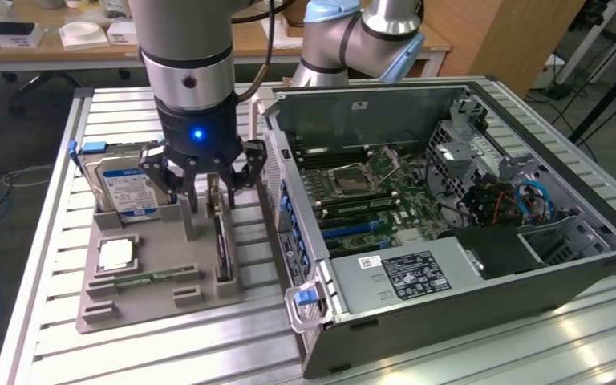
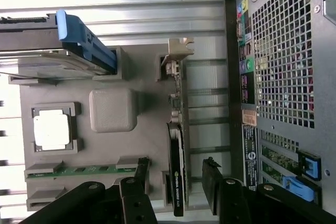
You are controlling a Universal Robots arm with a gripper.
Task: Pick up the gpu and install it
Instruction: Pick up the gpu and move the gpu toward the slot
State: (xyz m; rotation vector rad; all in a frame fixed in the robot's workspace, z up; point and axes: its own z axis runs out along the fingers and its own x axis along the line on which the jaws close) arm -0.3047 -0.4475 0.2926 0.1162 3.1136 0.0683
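Note:
The gpu [image 1: 220,241] is a thin dark card standing on its edge in a slot of the grey holder tray [image 1: 147,309], on the side nearest the computer case. In the wrist view the gpu [image 2: 177,182] runs lengthwise, with its pale metal bracket [image 2: 178,56] at the far end. My gripper [image 1: 208,188] hangs straight down just above the card and is open. Its two black fingers [image 2: 210,179] straddle the card's middle, one on each side, and do not touch it. The gripper [image 2: 176,163] holds nothing.
The tray also holds a silver hard drive [image 1: 126,192] in a blue caddy, a square processor [image 1: 115,255] and a green memory stick [image 1: 142,279]. The open computer case [image 1: 447,208] lies right beside the tray, at the exterior view's right, with its motherboard [image 1: 372,188] showing. A second arm's base [image 1: 362,40] stands behind.

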